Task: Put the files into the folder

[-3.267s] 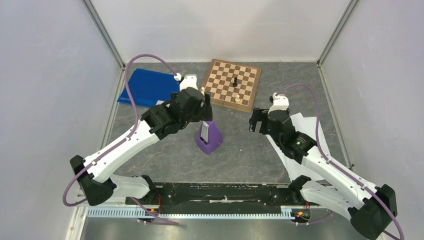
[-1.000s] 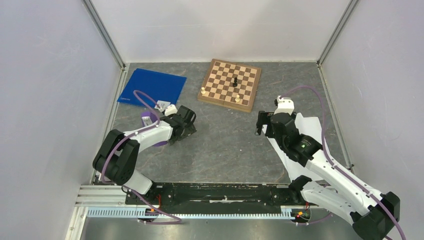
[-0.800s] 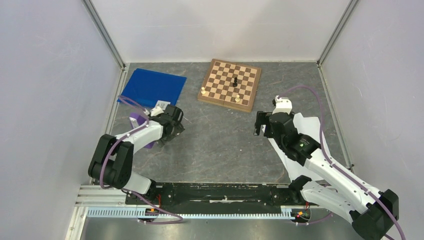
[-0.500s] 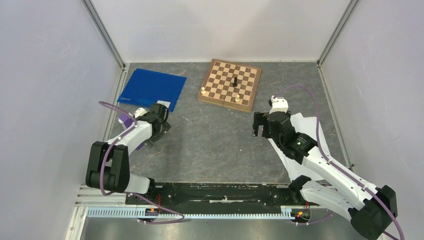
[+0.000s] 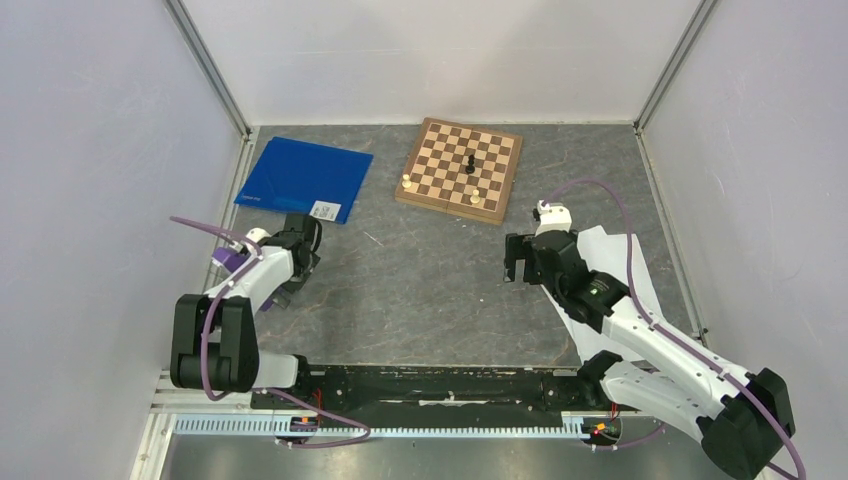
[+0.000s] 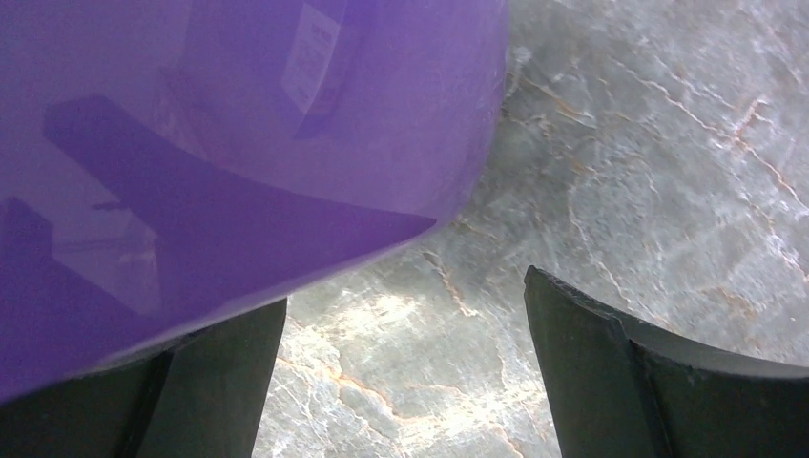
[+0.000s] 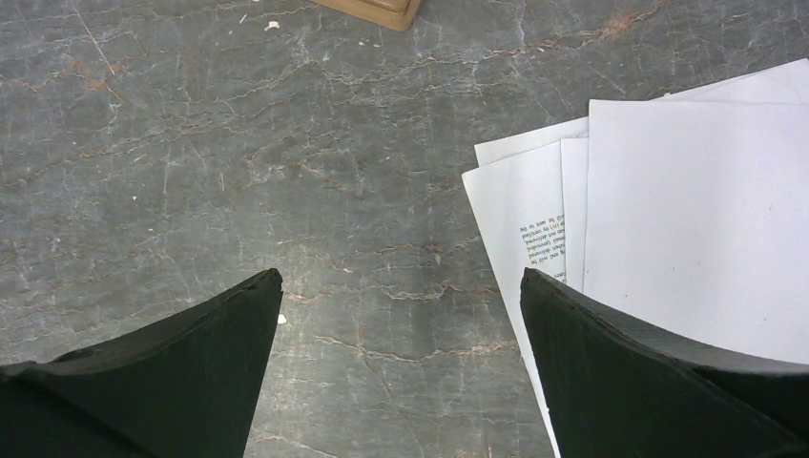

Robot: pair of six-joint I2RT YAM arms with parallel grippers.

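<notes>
Files (image 7: 687, 210) lie flat on the table (image 5: 430, 300) at approx 4 o'clock, fanned w/ edges offset, one sheet showing print. Folder (image 5: 300, 178) sits closed at 10 o'clock, well apart from them; chessboard (image 5: 462, 168) at 12. R gripper (image 7: 401, 274): jaws wide apart, nothing in them, over bare stone w/ the nearest sheet edge just by its 3 o'clock finger. L gripper (image 6: 404, 286): jaws apart too, nothing between; a purple thing (image 6: 238, 124) crowds its 9 o'clock finger. Paper looks light, floppy, slick on stone. I reckon it'll slide or shed sheets, so I'd pinch where the sheets overlap at the stack's 9 o'clock edge, low and shallow. Folder prob. thin, slippery; cover needs lifting at its free edge.
</notes>
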